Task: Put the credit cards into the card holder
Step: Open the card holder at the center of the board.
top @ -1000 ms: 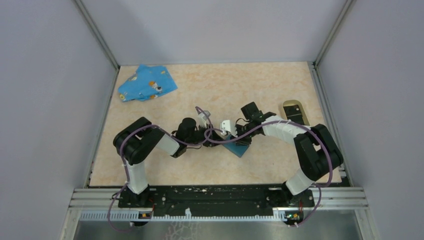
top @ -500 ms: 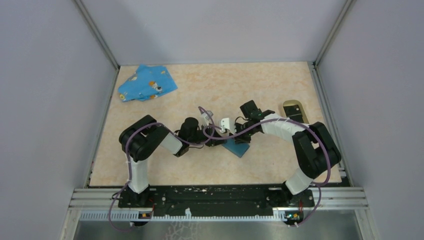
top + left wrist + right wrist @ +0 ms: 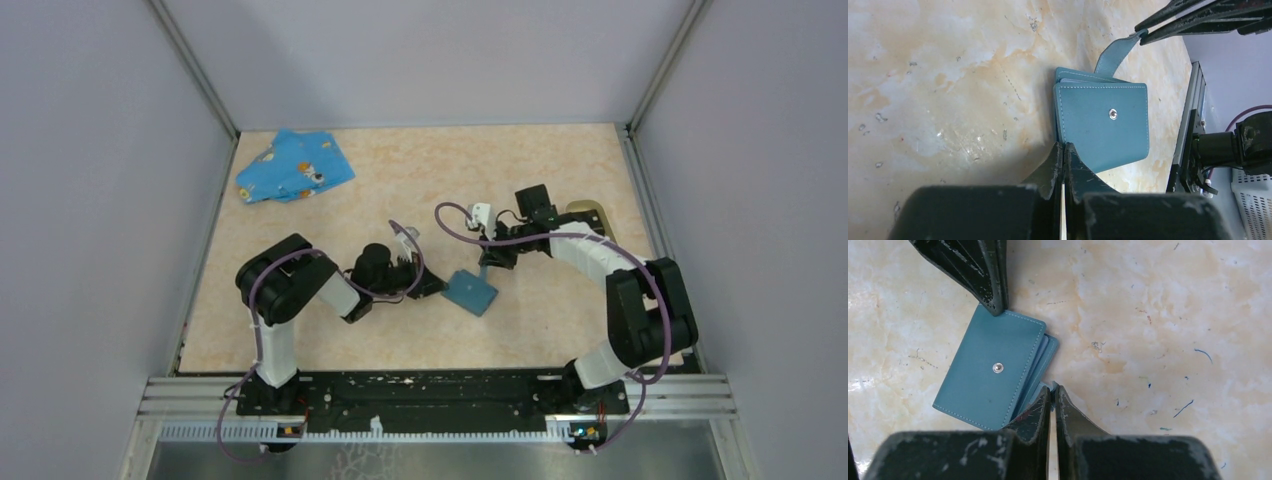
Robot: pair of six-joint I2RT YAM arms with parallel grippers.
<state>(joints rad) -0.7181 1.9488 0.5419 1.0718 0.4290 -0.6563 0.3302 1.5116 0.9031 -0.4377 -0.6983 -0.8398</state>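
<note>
Clamping blue card holder's (image 3: pixel 990 385) flap, right gripper (image 3: pixel 1052 389) sits near it; left gripper (image 3: pixel 1064 147) closed.

Bright, even lighting; all views sharp. A soft shadow darkens the glossy beige marbled tabletop (image 3: pixel 948 75) low in the left wrist view.

The tan tray with the black cards is partly hidden behind the right arm (image 3: pixel 585 252); what fills the blue case (image 3: pixel 1103 122) cannot be told.

Left arm (image 3: pixel 335 290) and right arm (image 3: pixel 580 248) stretch low inward, left fingers (image 3: pixel 1053 167) and right fingers (image 3: pixel 1040 412) pressed shut.
</note>
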